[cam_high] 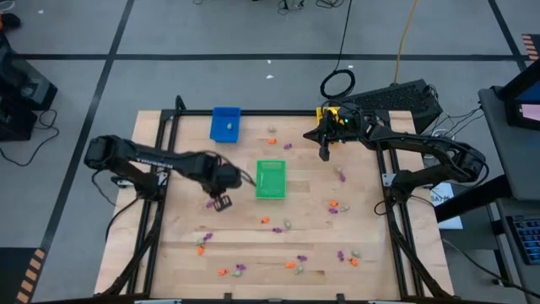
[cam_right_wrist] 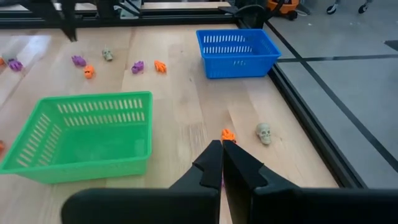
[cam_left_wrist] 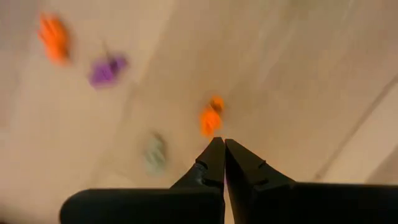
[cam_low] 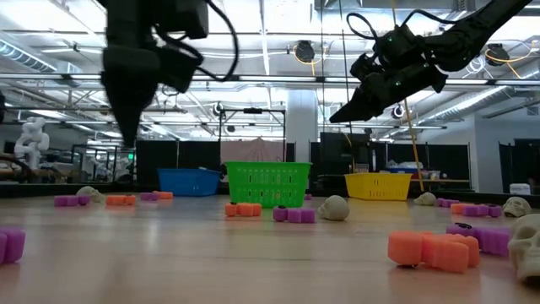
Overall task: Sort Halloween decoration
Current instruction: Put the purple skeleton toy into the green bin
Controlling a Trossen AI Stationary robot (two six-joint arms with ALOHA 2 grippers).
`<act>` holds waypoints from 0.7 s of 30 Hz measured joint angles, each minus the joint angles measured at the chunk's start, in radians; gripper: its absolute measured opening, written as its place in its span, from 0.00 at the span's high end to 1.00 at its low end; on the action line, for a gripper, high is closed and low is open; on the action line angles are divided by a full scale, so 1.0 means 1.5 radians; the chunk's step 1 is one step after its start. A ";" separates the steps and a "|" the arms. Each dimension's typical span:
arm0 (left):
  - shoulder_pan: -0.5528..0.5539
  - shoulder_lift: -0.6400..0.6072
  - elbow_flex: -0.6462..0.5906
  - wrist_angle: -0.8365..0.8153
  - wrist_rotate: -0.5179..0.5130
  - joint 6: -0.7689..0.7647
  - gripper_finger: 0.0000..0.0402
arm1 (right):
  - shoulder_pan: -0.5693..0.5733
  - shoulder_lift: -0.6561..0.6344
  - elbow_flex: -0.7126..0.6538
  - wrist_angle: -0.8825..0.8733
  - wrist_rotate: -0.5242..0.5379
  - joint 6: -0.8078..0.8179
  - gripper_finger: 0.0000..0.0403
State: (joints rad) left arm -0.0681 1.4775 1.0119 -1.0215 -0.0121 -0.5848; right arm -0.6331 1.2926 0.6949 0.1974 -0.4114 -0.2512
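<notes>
The Halloween decoration lies scattered over the wooden table [cam_high: 253, 245] as small orange, purple and pale trinkets. My left gripper [cam_high: 221, 203] hangs above the table left of the green tray [cam_high: 271, 179], pointing down, shut and with nothing between its fingers. In the left wrist view, an orange trinket [cam_left_wrist: 211, 117], a pale one [cam_left_wrist: 154, 152] and a purple one [cam_left_wrist: 107, 70] lie below it. My right gripper [cam_high: 325, 152] hovers, shut and holding nothing, near the far right, to the right of an orange trinket [cam_right_wrist: 227, 134] and a pale skull [cam_right_wrist: 265, 132].
A blue tray [cam_high: 225, 124] stands at the far edge. A yellow tray [cam_low: 377, 185] sits at the far right, partly under my right arm. Black frame rails [cam_high: 396, 219] border the table. More trinkets [cam_high: 295, 263] lie along the near side.
</notes>
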 joint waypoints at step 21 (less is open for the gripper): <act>-0.133 0.000 -0.050 -0.023 -0.063 -0.198 0.68 | 0.000 0.000 0.000 0.000 0.000 0.000 1.00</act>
State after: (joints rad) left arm -0.2671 1.4773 0.9370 -1.0553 -0.1067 -0.8820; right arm -0.6334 1.2926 0.6949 0.1978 -0.4114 -0.2516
